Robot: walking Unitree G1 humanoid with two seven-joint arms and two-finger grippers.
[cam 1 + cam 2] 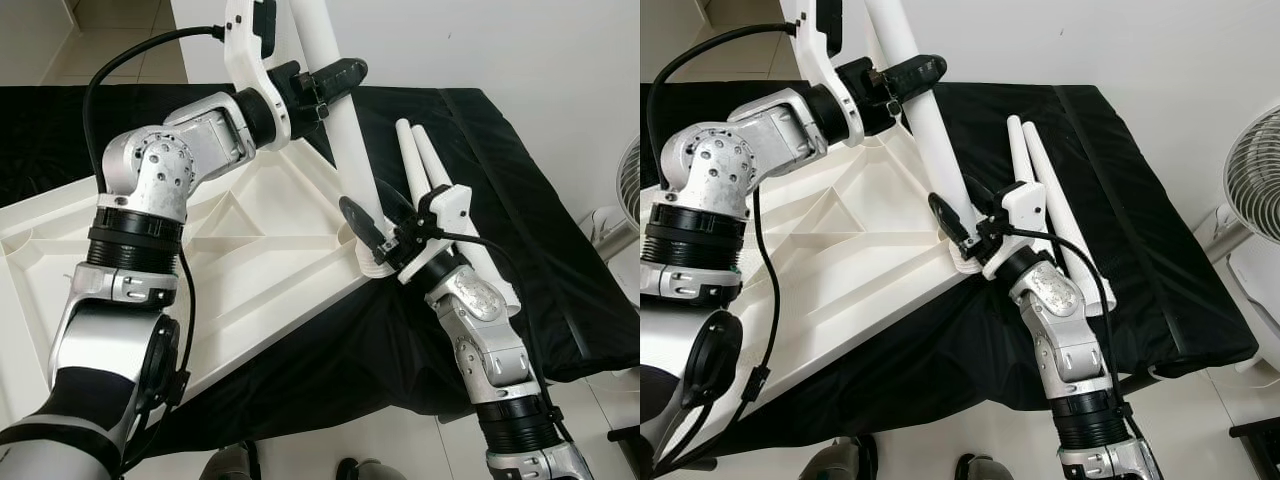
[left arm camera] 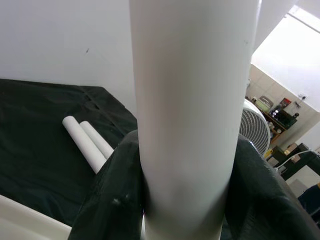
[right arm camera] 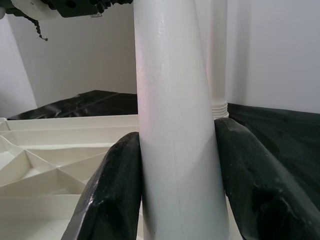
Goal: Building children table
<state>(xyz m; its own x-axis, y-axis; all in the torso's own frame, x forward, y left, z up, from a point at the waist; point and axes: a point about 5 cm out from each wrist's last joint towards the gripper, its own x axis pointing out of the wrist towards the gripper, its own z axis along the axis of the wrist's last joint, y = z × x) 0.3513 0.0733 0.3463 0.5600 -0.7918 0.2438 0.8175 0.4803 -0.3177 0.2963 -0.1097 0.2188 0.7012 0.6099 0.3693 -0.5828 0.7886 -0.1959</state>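
Long white plastic table leg stood near upright, top tilted toward left, foot at corner of inverted white ribbed tabletop. Left gripper pinched it high, right gripper low. Black cloth-covered surface; two spare white legs; white wall, fan.

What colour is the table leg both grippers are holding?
White; the table leg shows best in the right wrist view.

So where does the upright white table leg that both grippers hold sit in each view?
Left eye: white table leg, top centre, slanting down to the tabletop corner.
Right eye, left of centre.
Left wrist, between black fingers.
Right wrist, likewise.
Shared landmark: two spare legs on the black cloth.
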